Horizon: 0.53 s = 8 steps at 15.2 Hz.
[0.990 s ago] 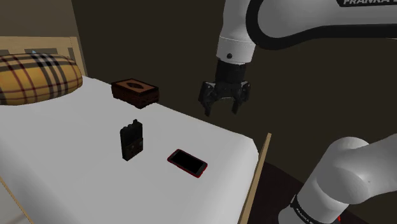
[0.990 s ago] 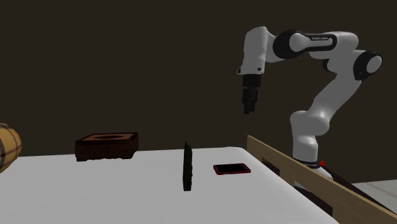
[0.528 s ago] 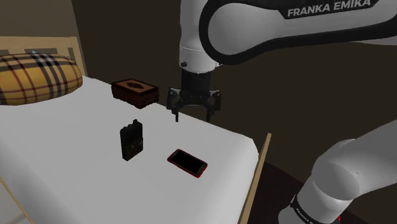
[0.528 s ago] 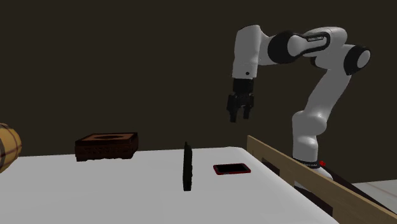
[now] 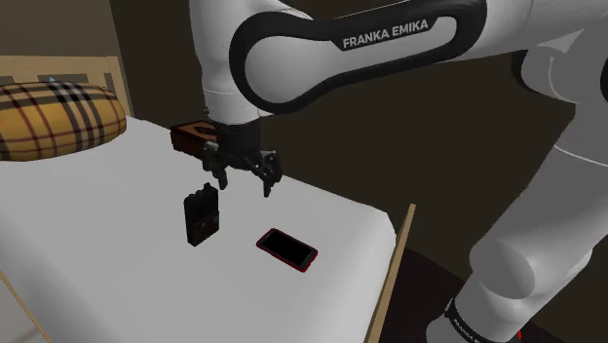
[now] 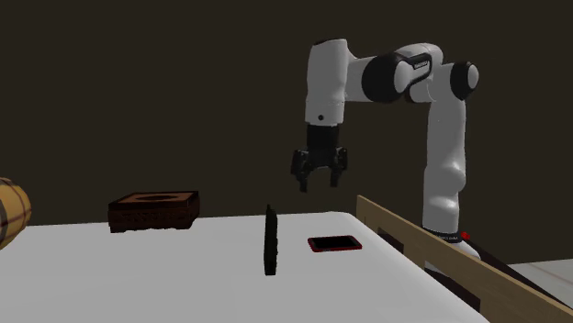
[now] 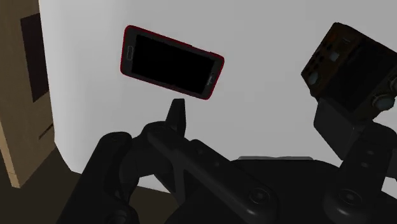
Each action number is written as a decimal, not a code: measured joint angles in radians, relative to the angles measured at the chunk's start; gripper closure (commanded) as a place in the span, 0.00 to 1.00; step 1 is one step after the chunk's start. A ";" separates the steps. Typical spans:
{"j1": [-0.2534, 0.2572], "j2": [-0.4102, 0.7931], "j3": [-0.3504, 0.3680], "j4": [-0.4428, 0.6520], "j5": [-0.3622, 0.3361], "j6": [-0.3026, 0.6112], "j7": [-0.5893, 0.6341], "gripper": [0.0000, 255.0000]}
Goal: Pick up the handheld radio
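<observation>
Radio (image 5: 202,215) upright on white bed (image 5: 97,234), brown box (image 6: 153,211) beyond, fingers (image 7: 337,127) apart.

In the shoulder view we look down from close beside the arm (image 5: 370,49) over the bed (image 5: 97,263), with the pillow (image 5: 58,117) at the upper left of the frame and the arm's base at the lower right. In the second exterior view we sit farther off and low, almost level with the bed, and face the arm at the right of the frame. In the wrist view we look down along the gripper (image 7: 254,114), close above the bed. All three share the phone (image 5: 286,248) and the radio (image 5: 202,216). The radio shows its face to the shoulder view and its edge to the second. The box (image 6: 154,211) shows in both outer views.
</observation>
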<state>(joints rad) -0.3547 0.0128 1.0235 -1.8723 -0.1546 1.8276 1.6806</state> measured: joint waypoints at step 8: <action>0.314 0.502 -0.133 0.438 -0.395 -0.181 0.462 0.00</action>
<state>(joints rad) -0.0408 0.5149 0.8904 -1.4340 -0.5492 1.6463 2.1427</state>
